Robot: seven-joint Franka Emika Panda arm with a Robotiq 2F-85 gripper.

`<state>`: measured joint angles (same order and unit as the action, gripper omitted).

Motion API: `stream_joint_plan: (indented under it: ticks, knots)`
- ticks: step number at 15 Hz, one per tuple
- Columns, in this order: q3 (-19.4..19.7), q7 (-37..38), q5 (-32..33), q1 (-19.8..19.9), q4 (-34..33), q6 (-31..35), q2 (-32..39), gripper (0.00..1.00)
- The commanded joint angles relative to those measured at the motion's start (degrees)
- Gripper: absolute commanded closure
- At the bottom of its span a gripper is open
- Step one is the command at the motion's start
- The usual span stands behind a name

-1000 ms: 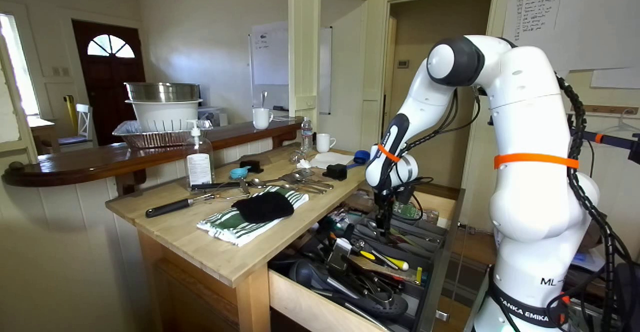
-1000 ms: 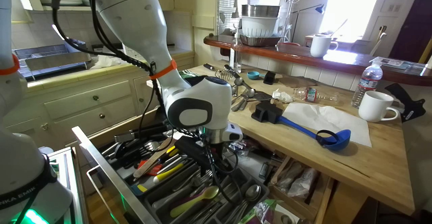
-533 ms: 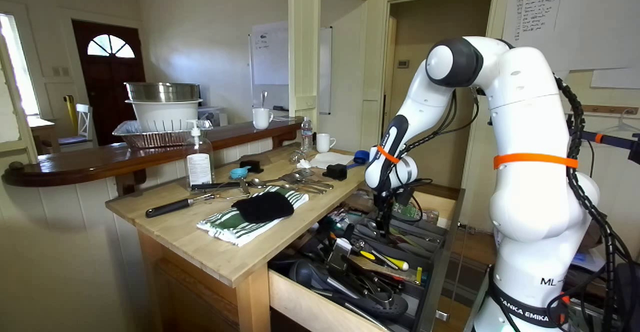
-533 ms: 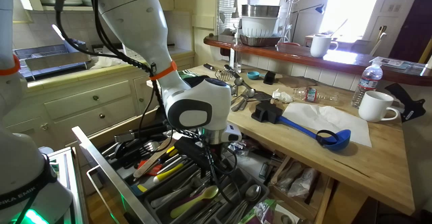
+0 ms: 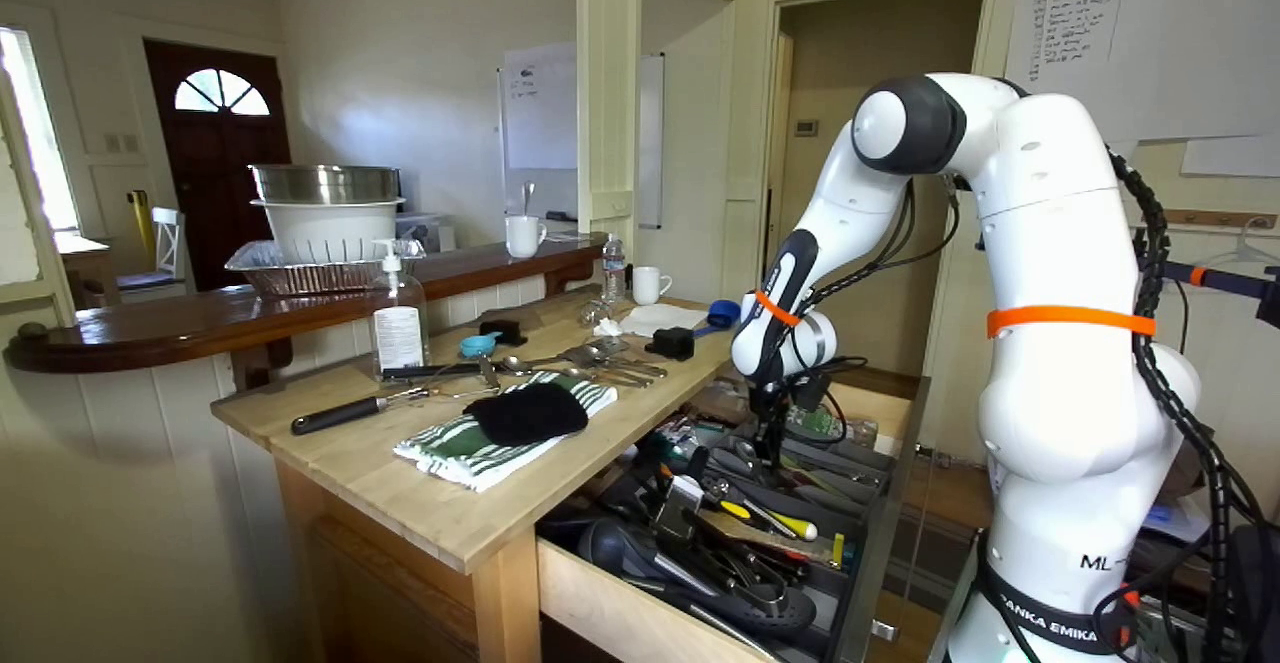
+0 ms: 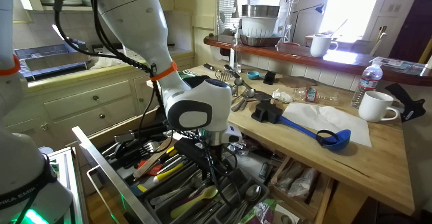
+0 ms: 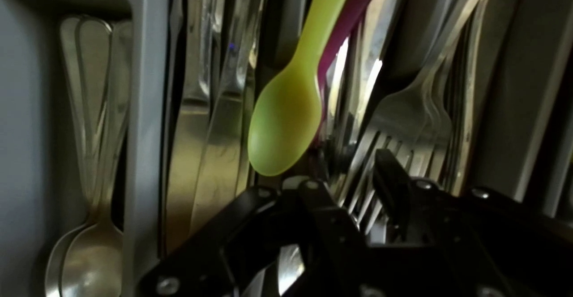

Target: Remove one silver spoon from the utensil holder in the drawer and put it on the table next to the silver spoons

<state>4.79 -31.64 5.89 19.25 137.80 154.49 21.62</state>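
Note:
In the wrist view my gripper (image 7: 340,178) is open, low over the utensil holder (image 7: 142,109), with silver forks (image 7: 407,122) between and beside its fingers. A yellow spoon (image 7: 284,122) lies just beyond the left finger. Silver spoons (image 7: 91,261) lie in the far left compartment, away from the fingers; they also show in an exterior view (image 6: 253,193). My gripper (image 5: 770,453) reaches down into the open drawer (image 5: 640,593); its fingertips are partly hidden by cables and cutlery. Other silver spoons (image 6: 249,94) lie on the table (image 6: 378,166).
Knives (image 7: 219,153) lie between the spoons and forks. Dark-handled tools (image 5: 700,563) crowd the drawer's near part. On the table are a blue ladle (image 6: 337,143), a white mug (image 6: 376,105), a soap bottle (image 5: 400,328) and a striped towel (image 5: 480,463). The table edge overhangs the drawer.
The arm has hardly moved and stays low in the drawer. A silver utensil handle in the compartment by my gripper has shifted slightly.

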Motion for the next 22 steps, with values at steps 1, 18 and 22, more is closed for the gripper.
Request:
stream_joint_plan:
  ticks: [1, 18, 22]
  knots:
    - [-0.4, -0.8, -0.9, 0.8, 0.4, 2.2, 0.8, 0.84]
    - [-0.5, 0.6, -1.2, -0.6, 5.6, 1.2, -7.4, 0.98]
    - [0.0, 0.8, -2.3, -0.5, 6.5, 1.3, -9.3, 0.98]
